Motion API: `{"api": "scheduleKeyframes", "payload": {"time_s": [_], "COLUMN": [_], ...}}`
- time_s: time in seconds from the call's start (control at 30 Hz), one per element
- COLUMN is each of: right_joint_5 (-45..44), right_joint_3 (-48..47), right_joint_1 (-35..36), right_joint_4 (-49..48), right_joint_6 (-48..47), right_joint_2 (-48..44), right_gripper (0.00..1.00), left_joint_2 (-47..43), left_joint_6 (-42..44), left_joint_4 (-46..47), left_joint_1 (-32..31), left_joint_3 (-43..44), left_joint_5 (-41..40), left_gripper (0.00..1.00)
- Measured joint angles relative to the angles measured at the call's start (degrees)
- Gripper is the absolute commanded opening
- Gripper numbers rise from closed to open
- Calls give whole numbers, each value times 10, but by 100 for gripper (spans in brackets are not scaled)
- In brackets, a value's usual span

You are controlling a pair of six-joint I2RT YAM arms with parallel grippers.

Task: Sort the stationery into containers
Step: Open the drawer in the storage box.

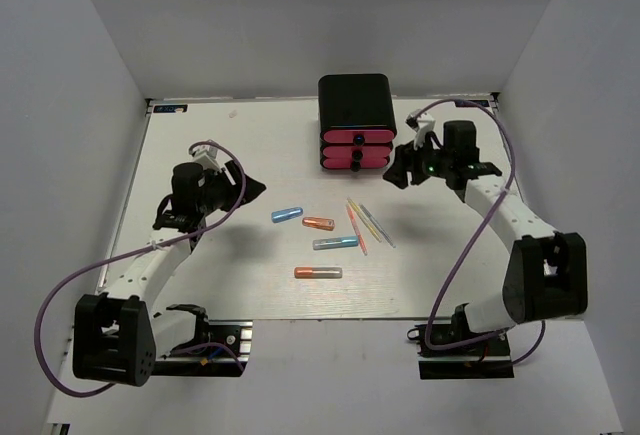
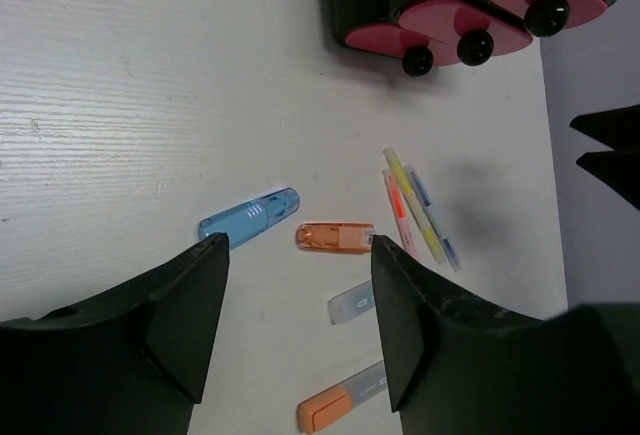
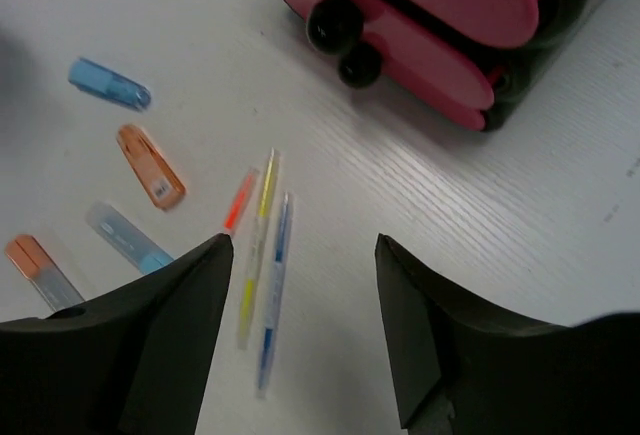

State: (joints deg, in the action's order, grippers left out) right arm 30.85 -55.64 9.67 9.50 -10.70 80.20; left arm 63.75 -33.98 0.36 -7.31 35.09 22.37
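Four short tubes lie mid-table: a blue tube [image 1: 287, 215], an orange tube [image 1: 318, 223], a pale-blue tube [image 1: 335, 243] and an orange-capped tube [image 1: 318, 273]. Thin pink, yellow and blue sticks [image 1: 366, 223] lie just right of them. The black drawer box [image 1: 355, 103] stands at the back, its pink drawer fronts [image 1: 356, 151] facing me. My left gripper [image 1: 250, 190] is open and empty, left of the tubes; its wrist view shows the blue tube [image 2: 250, 217] and orange tube [image 2: 335, 237]. My right gripper [image 1: 400, 170] is open and empty beside the drawers [image 3: 440, 25], above the sticks [image 3: 262, 245].
The white table [image 1: 230, 145] ends in grey walls on the left, right and back. Both arm bases sit at the near edge. Purple cables loop beside each arm.
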Motion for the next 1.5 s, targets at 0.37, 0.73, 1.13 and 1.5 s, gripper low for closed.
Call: {"api": "scheduleKeyframes", "payload": {"time_s": [0.37, 0.73, 1.13, 1.5], "right_joint_5": [-38, -126, -169, -155], "right_joint_3": [-171, -241, -242, -131], "right_joint_1": [70, 99, 110, 115], "right_joint_4": [-72, -58, -47, -63], "right_joint_6": [231, 341, 372, 373], "right_joint_2": [167, 228, 243, 153], "right_gripper": [71, 63, 27, 27], "left_joint_2": [27, 43, 64, 149], "left_joint_6": [-4, -11, -38, -59], "left_joint_4": [3, 11, 32, 39], "left_joint_1": [0, -4, -22, -69], "left_joint_3": [0, 0, 0, 27], "left_joint_5": [6, 6, 4, -11], "left_gripper": [73, 73, 75, 73]}}
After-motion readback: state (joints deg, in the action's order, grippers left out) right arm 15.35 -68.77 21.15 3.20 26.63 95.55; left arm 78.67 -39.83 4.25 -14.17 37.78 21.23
